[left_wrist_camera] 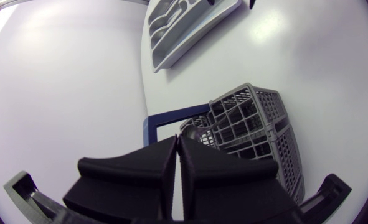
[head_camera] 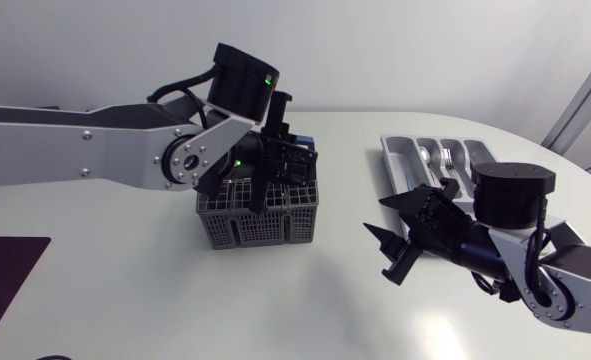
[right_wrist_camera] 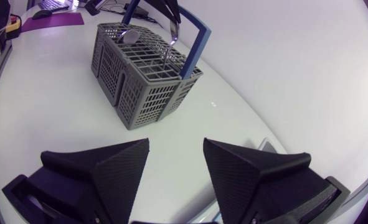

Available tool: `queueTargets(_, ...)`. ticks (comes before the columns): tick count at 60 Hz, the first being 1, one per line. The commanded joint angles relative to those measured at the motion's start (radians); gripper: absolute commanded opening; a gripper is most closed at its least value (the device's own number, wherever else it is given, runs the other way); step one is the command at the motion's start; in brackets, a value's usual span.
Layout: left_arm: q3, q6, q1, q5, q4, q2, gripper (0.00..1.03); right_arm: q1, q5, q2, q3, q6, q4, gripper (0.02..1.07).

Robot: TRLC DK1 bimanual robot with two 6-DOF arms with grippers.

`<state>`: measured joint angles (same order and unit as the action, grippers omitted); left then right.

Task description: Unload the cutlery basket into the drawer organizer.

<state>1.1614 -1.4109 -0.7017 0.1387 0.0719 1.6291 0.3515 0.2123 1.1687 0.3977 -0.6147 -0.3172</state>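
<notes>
Left gripper (left_wrist_camera: 177,140) clamped on silver utensil (right_wrist_camera: 172,38), lower end inside basket (head_camera: 260,222) | right gripper (right_wrist_camera: 176,146) spread, empty, well apart from basket, near organizer (head_camera: 390,155) | risk: utensil snags basket grid and slips.

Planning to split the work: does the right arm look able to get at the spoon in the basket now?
Probably not yet. Nothing lies between the right gripper and the basket, but the left gripper hangs over the basket's top, close to the spoon, crowding the way in.
</notes>
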Motion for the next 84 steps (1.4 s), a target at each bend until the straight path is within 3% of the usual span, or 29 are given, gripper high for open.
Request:
queueTargets(1,-0.034,-0.003,-0.013,0.015,-0.014,-0.049,0.03,0.006,-0.005,-0.012,-0.026,-0.016,0.007,0.67)
queueTargets(21,-0.046,0.001,-0.032,0.075,0.016,-0.167,0.03,0.021,-0.034,-0.066,-0.019,-0.014,0.03,0.67)
queueTargets(34,-0.023,0.093,-0.024,0.096,0.066,-0.225,0.03,0.029,-0.062,-0.09,-0.016,-0.007,0.038,0.67)
queueTargets(49,0.146,0.541,-0.047,0.098,0.273,-0.143,0.03,0.066,-0.151,-0.165,-0.025,0.04,0.013,0.67)
queueTargets(59,0.262,0.768,-0.078,0.093,0.344,-0.06,0.03,0.103,-0.209,-0.193,-0.022,0.069,-0.002,0.67)
queueTargets(65,0.342,0.889,-0.084,0.048,0.41,-0.012,0.03,0.126,-0.243,-0.202,0.0,0.084,0.007,0.67)
queueTargets(73,0.414,0.991,-0.079,0.01,0.454,0.029,0.03,0.161,-0.28,-0.195,0.033,0.092,0.017,0.69)
queueTargets(84,0.439,1.041,-0.122,0.004,0.505,0.074,0.03,0.187,-0.314,-0.142,0.096,0.099,0.024,0.69)
